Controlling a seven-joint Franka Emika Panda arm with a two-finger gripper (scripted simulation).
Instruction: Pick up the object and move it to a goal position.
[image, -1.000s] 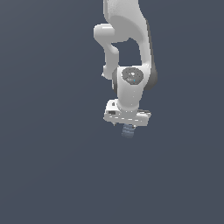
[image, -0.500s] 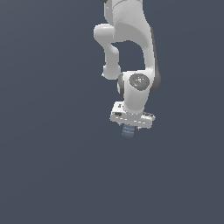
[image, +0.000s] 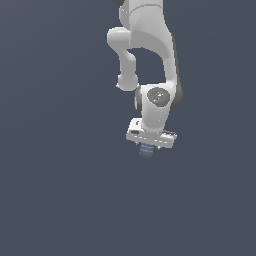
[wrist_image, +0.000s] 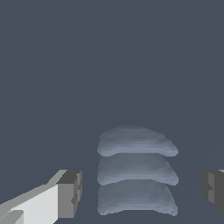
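Observation:
The object is a small blue-grey ribbed block showing just under the white hand in the exterior view. In the wrist view the object appears as three stacked rounded ribs between the two fingers. My gripper straddles it and is open. A dark finger pad stands off one side of the block, and the other pad stands off the opposite side. A visible gap separates each pad from the block. In the exterior view the hand hides the block's top.
The white arm rises from the hand toward the top of the exterior view. A plain dark grey-blue surface fills everything around it, with no other objects or edges in sight.
The hand has shifted slightly toward the exterior view's right and lowered over the block. The block has stayed in nearly the same place, and less of it now shows beneath the hand.

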